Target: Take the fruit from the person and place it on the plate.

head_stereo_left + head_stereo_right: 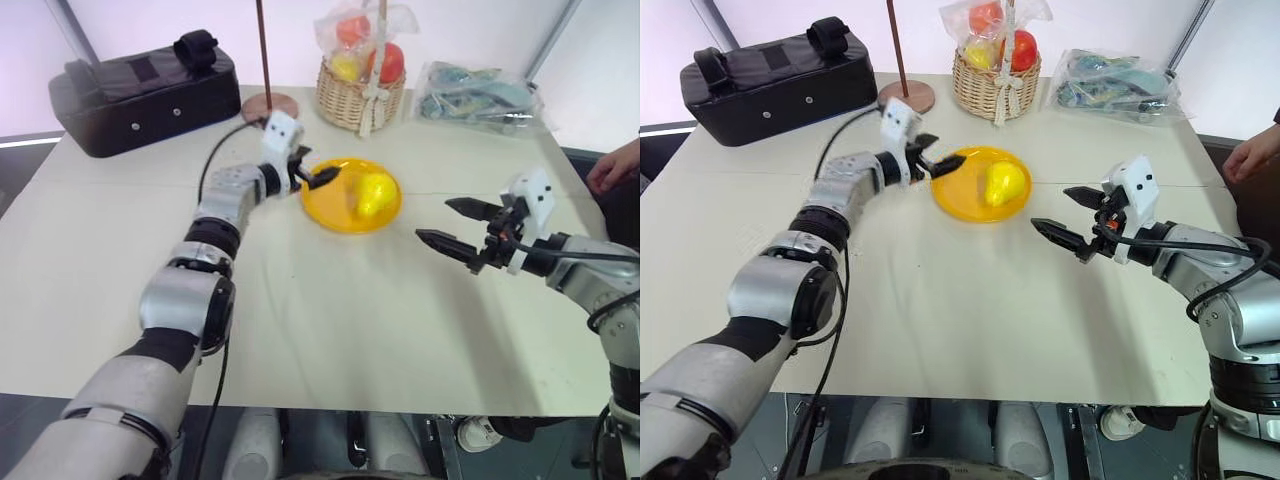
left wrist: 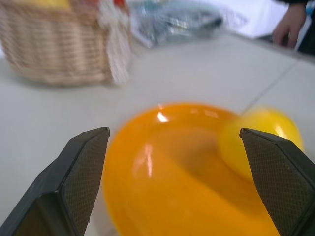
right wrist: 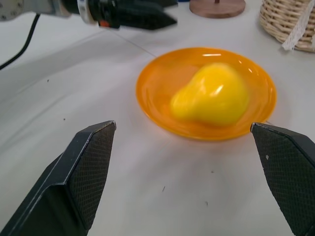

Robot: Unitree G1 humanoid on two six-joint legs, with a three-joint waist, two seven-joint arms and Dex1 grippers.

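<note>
Left gripper (image 1: 940,160) moving just off the near-left rim of the plate (image 1: 950,195), fingers spread wide, nothing between them. Right gripper (image 1: 1068,215) over on the other side, also gaping with nothing held, hanging above the table (image 1: 940,320) a bit apart from the plate. Fruit (image 1: 1003,183) sitting inside the plate, fat end toward the far rim, lying on its side, so looks pretty much delivered. Person's hand (image 1: 1252,155) resting way out at the table's right edge, well apart from everything. Wicker basket (image 1: 992,85) with wrapped fruit and the pole base (image 1: 908,97) behind the plate, black bag (image 1: 770,75) far left. Main worry from here: left fingertips so close to the rim that a sloppy pull-back could clip it, skid the plate or roll that round fruit right out. Could also bump the basket if swung back too far.
</note>
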